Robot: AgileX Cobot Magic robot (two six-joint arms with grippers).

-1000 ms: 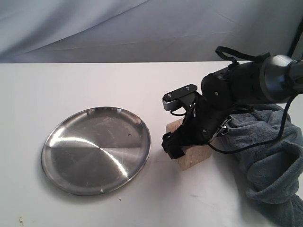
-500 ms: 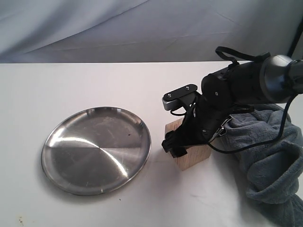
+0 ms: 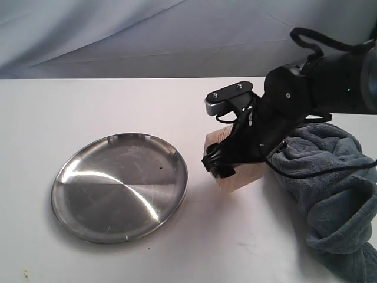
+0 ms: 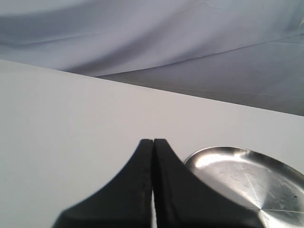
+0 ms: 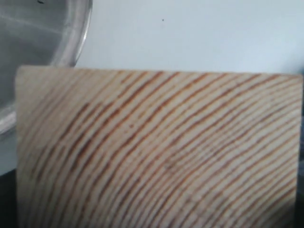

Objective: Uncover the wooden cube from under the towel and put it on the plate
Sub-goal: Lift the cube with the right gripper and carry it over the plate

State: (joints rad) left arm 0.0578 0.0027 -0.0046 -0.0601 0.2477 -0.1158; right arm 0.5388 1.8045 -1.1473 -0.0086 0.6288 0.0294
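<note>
Exterior view: the right pincer (image 3: 224, 160) clamps the wooden cube (image 3: 242, 177) across opposite flat faces. The cube is uncovered, between the plate (image 3: 118, 188) and the towel (image 3: 330, 177). It looks rigid, light and dry-grained, so it is unlikely to slip. The left pincer (image 4: 153, 141) is closed and empty.

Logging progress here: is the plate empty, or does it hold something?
Empty. The plate shows only bare shiny steel; the block is beside it, in the right gripper.

wooden cube (image 3: 242, 178) lifted, right tool (image 3: 227, 163) raised
</note>
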